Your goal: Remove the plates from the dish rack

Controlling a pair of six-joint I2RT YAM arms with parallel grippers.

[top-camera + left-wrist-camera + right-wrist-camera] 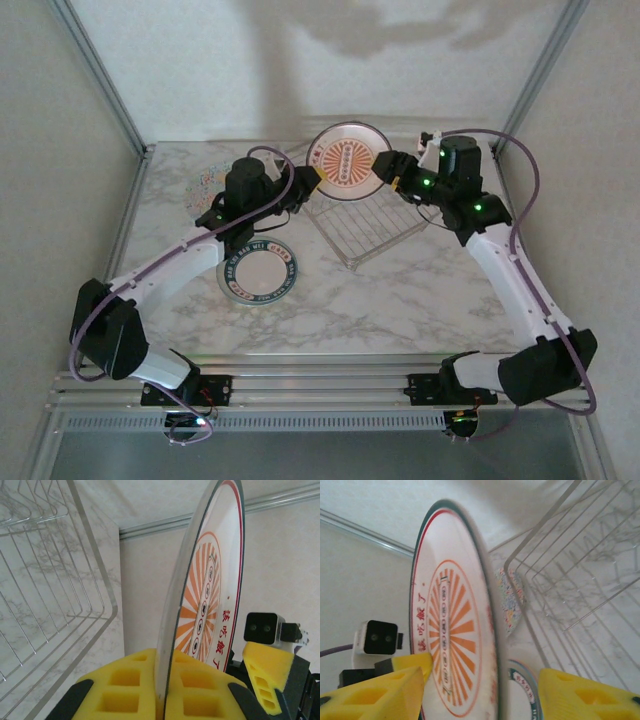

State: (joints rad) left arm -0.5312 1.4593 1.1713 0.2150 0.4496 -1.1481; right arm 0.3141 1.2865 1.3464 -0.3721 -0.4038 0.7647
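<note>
The sunburst plate (345, 160) stands on edge at the far side of the counter (400, 300), just over the far corner of the dish rack (368, 228), between the two arms. The left end effector (164, 672) is closed tight on the plate's rim, with the yellow pads (125, 690) pressed against both faces. The right end effector (482, 672) has its jaws spread. The plate's edge sits between them, with a clear gap to the finger on the rack side. Whether the other finger touches the plate's face is hard to tell, because that part is blurred and cut off by the bottom of the frame. From above, the rack's wires look bare, though its far corner is hidden behind the plate and the right arm. A speckled plate (203, 183) lies flat on the counter to the far left, more than half covered by the left arm. A white plate with a dark ring and white lettering (257, 272) lies flat nearer the front, left of the rack, and the left arm crosses its far edge.
</note>
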